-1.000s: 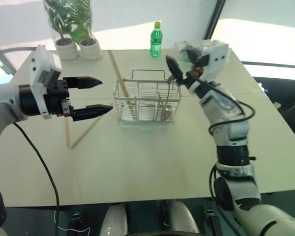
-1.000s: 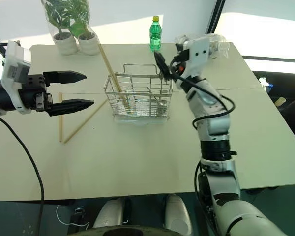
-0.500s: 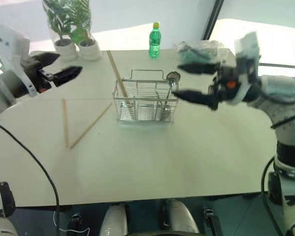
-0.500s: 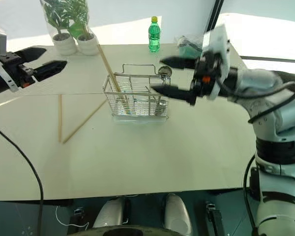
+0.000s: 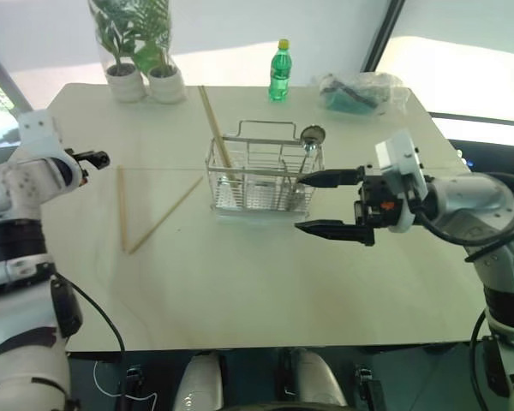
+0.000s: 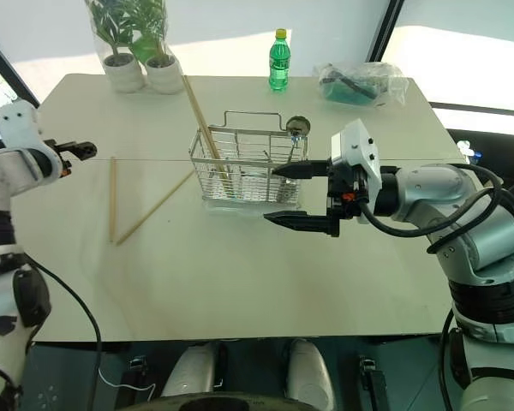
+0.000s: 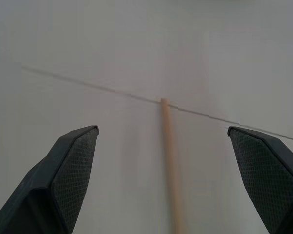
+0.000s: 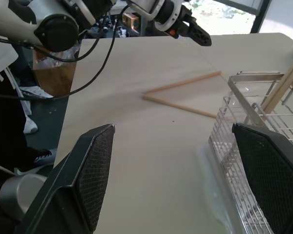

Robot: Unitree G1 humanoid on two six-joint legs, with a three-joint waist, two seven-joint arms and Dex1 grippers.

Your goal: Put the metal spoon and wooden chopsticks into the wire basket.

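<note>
The wire basket (image 5: 261, 171) sits mid-table, and the metal spoon (image 5: 307, 142) is already standing in its right end, round bowl up above the rim. One of the wooden chopsticks (image 5: 214, 127) leans in the basket's left end, its long top slanting back toward the two potted plants (image 5: 141, 47). Two more chopsticks (image 5: 121, 208) lie flat on the table (image 5: 265, 282) to the basket's left, their near ends meeting in a V — one running front to back, the other (image 5: 165, 214) angled up toward the basket.

Out at the table's left edge the left gripper (image 7: 171, 170) hangs over the far tip of that front-to-back stick, its fingers (image 7: 73, 165) spread wide with nothing between them — the stick's end lies right in the gap below. The right gripper (image 5: 324, 203) hovers level just in front of the basket's right end, pointing left, fingers wide apart and empty.

At the back stand a green bottle (image 5: 279, 70) with a yellow cap, its label too small to read, and a clear plastic bag (image 5: 362, 91) with something dark green inside. No writing is legible.
</note>
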